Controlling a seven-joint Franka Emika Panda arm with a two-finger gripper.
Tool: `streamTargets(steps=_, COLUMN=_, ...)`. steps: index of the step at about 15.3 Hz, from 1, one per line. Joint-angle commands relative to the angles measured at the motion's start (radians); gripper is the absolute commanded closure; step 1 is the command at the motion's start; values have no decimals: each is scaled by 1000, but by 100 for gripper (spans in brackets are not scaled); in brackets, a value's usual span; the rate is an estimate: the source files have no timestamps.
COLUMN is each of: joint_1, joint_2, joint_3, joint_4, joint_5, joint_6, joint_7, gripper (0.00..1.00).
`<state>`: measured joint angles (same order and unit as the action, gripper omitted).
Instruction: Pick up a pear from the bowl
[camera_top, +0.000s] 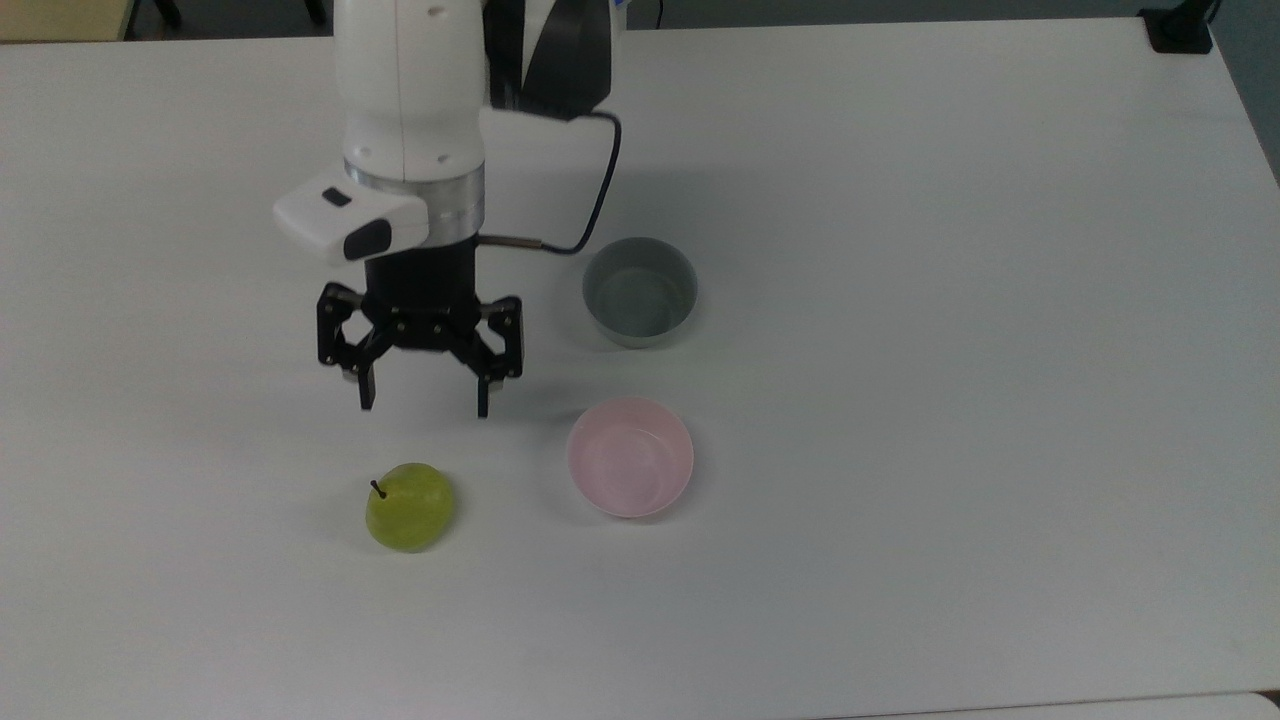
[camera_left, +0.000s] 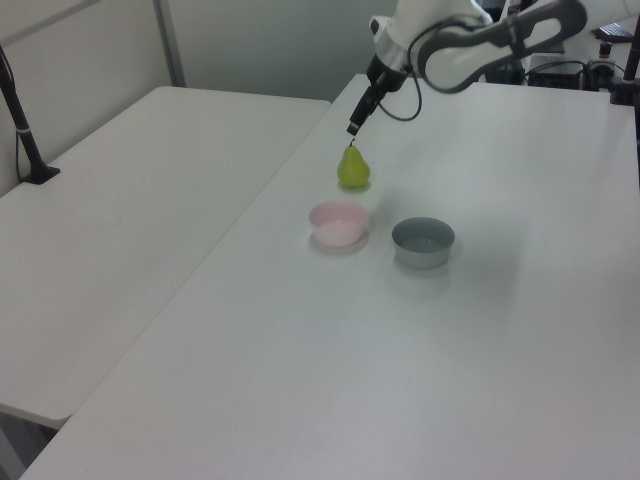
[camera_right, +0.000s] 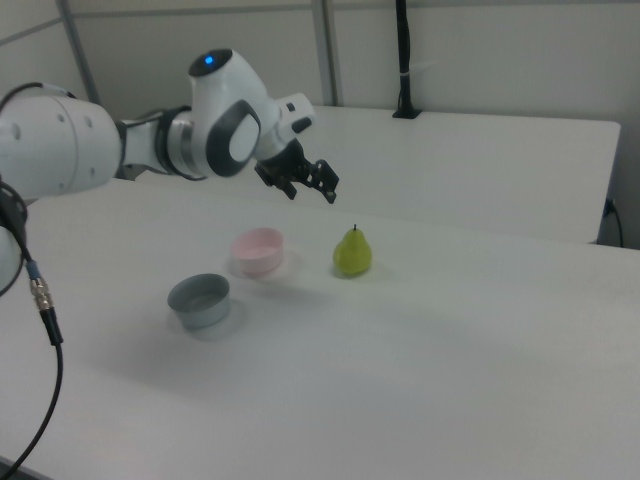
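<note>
Top view: gripper (camera_top: 422, 408) left of centre in the frame, fingers spread wide, nothing between them, hanging from the white arm (camera_top: 408, 90) that enters at the top edge. Pear (camera_top: 409, 505) lower in the frame, below the gripper and apart from it, standing on the white table (camera_top: 950, 350), dark stem pointing to the upper left. Pink bowl (camera_top: 630, 456) just right of centre, well to the right of the pear, nothing inside. Grey-blue bowl (camera_top: 640, 291) above the pink one, near it but not touching, likewise with nothing inside. Black cable (camera_top: 596, 190) looping from the wrist toward the grey-blue bowl.

Left view: gripper (camera_left: 354, 128) in the upper middle of the frame, raised above the pear (camera_left: 352, 168), tips close over the stem but clear of the fruit. Pear upright on the table (camera_left: 300, 380), narrow end up. Pink bowl (camera_left: 338, 222) just below the pear in the frame, grey-blue bowl (camera_left: 423, 242) to its right.

Right view: gripper (camera_right: 312, 184) in the upper middle of the frame, open and holding nothing, up and to the left of the pear (camera_right: 352, 252). Pear upright near the centre, on the table (camera_right: 450, 380), outside both bowls. Pink bowl (camera_right: 258, 250) to the pear's left, grey-blue bowl (camera_right: 199, 300) further to the lower left.
</note>
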<state>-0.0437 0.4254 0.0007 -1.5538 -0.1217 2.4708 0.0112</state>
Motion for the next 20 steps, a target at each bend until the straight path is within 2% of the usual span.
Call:
streamTargets(steps=1, joint_1=30, joint_2=-124, joint_3=-4, joint_4=-34, joint_5=11, joint_6=-202, joint_7=18, gripper=0)
streamTargets(steps=6, joint_1=96, joint_2=-233, joint_3=-5, joint_4=-40, joint_5=13, joint_6=-510, joint_7=23, gripper=0)
streamTargets(steps=8, joint_1=100, joint_2=-270, joint_3=-5, joint_4=-40, joint_5=28, joint_6=-611, joint_7=64, gripper=0)
streamTargets(steps=14, joint_1=91, joint_2=-375, joint_3=-10, joint_4=-45, joint_5=53, joint_6=-791, joint_7=72, gripper=0)
streamTargets(steps=20, joint_1=62, joint_2=-396, joint_3=-15, joint_4=-42, joint_5=80, joint_6=-849, joint_7=20, gripper=0)
